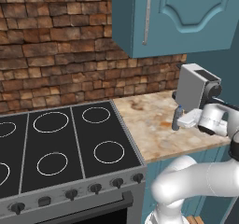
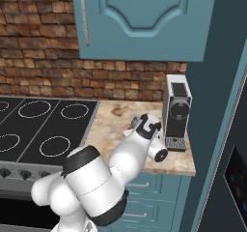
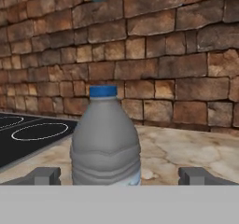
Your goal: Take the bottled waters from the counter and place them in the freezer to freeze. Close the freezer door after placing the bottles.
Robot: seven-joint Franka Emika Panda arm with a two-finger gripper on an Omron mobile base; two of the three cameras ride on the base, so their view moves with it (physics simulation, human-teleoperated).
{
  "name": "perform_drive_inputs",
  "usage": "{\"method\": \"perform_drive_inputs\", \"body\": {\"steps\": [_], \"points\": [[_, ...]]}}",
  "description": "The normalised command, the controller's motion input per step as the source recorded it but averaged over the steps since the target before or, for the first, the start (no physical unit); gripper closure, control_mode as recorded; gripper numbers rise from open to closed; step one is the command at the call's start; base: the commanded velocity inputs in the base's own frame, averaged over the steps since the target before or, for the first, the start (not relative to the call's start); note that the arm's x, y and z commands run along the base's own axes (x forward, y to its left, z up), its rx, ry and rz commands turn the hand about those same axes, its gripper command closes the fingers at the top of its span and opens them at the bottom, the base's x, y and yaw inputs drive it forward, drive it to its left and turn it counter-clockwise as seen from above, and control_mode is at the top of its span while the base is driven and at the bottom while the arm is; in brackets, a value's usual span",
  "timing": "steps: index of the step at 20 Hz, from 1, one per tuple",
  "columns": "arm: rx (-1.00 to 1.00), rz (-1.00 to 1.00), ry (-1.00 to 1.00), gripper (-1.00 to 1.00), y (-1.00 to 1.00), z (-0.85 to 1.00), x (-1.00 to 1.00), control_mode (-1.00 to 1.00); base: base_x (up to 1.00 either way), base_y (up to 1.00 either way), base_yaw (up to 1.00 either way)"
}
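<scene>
A grey-blue bottled water with a dark blue cap stands upright on the beige marbled counter, near the stove side. In the hand view my gripper is open, one fingertip on each side of the bottle with a gap to both. The left base view has the same bottle just left of the gripper, low over the counter. From the right base, the hand covers most of the bottle. The freezer's dark front with a small display rises at the far right.
A grey coffee machine stands on the counter right behind the hand. The black stove top with white rings adjoins the counter on the left. A teal wall cupboard hangs overhead, and a brick wall closes the back.
</scene>
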Motion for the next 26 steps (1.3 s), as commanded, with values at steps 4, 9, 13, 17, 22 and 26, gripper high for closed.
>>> {"method": "perform_drive_inputs", "body": {"steps": [4, 9, 13, 17, 22, 26], "points": [[0.0, 0.0, 0.0, -1.0, -0.06, -0.11, 0.21, -1.0, 0.0, 0.0, 0.0], [0.0, 0.01, 0.0, -1.0, -0.01, -0.03, 0.09, -1.0, 0.0, 0.0, 0.0], [0.0, 0.01, 0.0, -1.0, 0.0, 0.0, 0.03, -1.0, 0.0, 0.0, 0.0], [0.0, 0.0, 0.0, -1.0, 0.0, 0.0, 0.0, -1.0, 0.0, 0.0, 0.0], [0.0, 0.0, 0.0, -1.0, 0.0, 0.0, 0.0, -1.0, 0.0, 0.0, 0.0], [0.0, 0.0, 0.0, -1.0, 0.0, 0.0, 0.0, -1.0, 0.0, 0.0, 0.0]]}}
